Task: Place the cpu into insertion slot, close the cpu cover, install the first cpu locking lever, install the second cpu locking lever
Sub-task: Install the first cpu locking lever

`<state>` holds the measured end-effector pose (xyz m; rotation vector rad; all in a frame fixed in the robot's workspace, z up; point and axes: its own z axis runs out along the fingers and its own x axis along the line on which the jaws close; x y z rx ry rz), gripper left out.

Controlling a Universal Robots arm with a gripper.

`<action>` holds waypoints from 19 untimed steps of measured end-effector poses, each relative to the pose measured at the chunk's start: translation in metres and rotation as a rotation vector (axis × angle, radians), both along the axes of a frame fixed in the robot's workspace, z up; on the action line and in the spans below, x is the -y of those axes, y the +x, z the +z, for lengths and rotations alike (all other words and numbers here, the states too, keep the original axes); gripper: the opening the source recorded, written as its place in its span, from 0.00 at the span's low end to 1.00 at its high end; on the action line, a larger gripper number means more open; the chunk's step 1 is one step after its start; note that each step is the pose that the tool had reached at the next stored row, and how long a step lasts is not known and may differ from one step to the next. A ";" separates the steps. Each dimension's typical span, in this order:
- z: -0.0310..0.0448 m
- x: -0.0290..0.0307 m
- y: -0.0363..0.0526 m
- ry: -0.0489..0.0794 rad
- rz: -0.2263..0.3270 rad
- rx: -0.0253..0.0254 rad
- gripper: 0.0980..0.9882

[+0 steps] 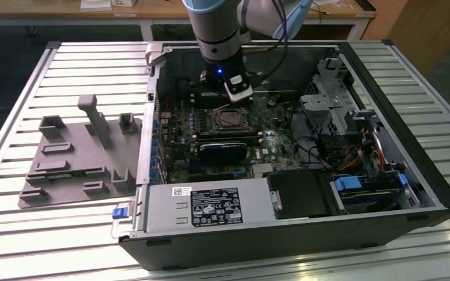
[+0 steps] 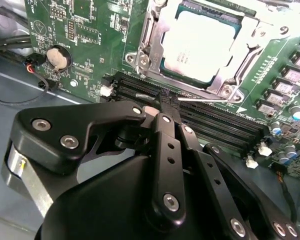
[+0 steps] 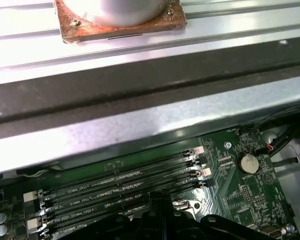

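**Exterior view.** I am holding my gripper (image 1: 236, 98) in the upper centre of the frame, inside the open computer case (image 1: 233, 246). It is hanging just above the insertion slot (image 1: 229, 119) on the green motherboard (image 1: 276, 140). A grey fixture tray (image 1: 68, 170) is lying on the slatted table (image 1: 21, 234) toward the exterior view's left.

**Second wrist view.** The cpu (image 2: 200, 45) is sitting in the insertion slot, silvery top facing up. The cpu cover (image 2: 151, 35) is lying closed around it. My fingers (image 2: 162, 150) are pressing together. Their tips are meeting the end of a thin silver locking lever (image 2: 205, 99), which is running between the slot and the black memory slots (image 2: 215, 122). The lever end is not being pinched between them.

**First wrist view.** The memory slots are lying alongside the grey case wall (image 3: 140, 125), with a coin battery (image 3: 248, 162) near their ends. Beyond the wall, a round silver part on a copper-coloured plate (image 3: 120, 27) is resting on the table.
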<state>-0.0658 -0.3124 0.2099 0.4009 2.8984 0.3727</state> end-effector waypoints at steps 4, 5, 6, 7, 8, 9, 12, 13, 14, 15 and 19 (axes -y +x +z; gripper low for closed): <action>-0.0014 -0.0002 -0.0003 -0.003 -0.024 0.0048 0.00; -0.0018 -0.0003 -0.0004 -0.003 -0.030 0.0057 0.00; -0.0021 -0.0006 -0.0007 -0.004 -0.036 0.0065 0.00; -0.0024 -0.0009 -0.0011 -0.004 -0.041 0.0071 0.00; -0.0027 -0.0012 -0.0016 -0.003 -0.046 0.0076 0.00; -0.0029 -0.0016 -0.0022 -0.003 -0.052 0.0079 0.00; -0.0033 -0.0026 -0.0037 -0.004 -0.066 0.0087 0.00; -0.0035 -0.0030 -0.0041 -0.004 -0.071 0.0090 0.00; -0.0037 -0.0035 -0.0043 -0.004 -0.075 0.0092 0.00; -0.0039 -0.0042 -0.0045 -0.004 -0.078 0.0093 0.00; -0.0046 -0.0057 -0.0047 -0.005 -0.091 0.0104 0.00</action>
